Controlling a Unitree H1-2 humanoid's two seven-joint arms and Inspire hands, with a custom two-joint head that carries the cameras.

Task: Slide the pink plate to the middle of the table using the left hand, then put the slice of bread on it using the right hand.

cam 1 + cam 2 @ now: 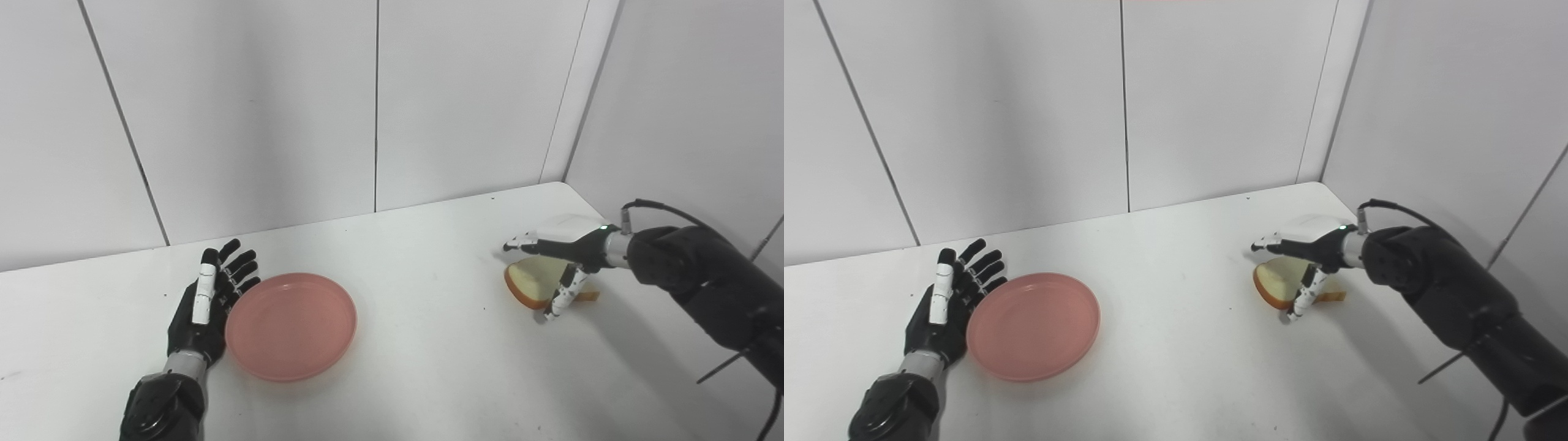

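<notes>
Left hand [205,306] resting on its edge on the table [416,367], fingers [240,263] spread and straight, holding nothing. Pressing its inner edge against the left rim of the plate [291,326]; fingertips reaching just past the plate's far-left curve, thumb running along the top of the palm. Plate sitting upright and bare, just beside those fingers on their right, well left of the right hand and a little short of the table's middle.

Right hand [566,254] hovering palm-down over the bread [531,283], fingers [520,242] stretched forward and slightly apart, pointing left above the slice's far edge. Thumb [562,297] hanging down in front of the slice, its tip reaching the table just beside the near crust. Not closing on the bread: fingers arching over it, thumb apart from them, slice lying between and beneath. Impossible to tell whether the thumb or the palm is actually touching the crust. Bread resting on the table under the palm, tilted up a little at its left end, brown crust facing the camera, pale crumb showing on top. Small strip of crust poking out to the right of the thumb, in front of the wrist.

Arms coming in low from either side, dark and bulky, with a cable looping over the right wrist [1387,208]. White wall panels [1029,110] standing behind the fingertips of both hands.
</notes>
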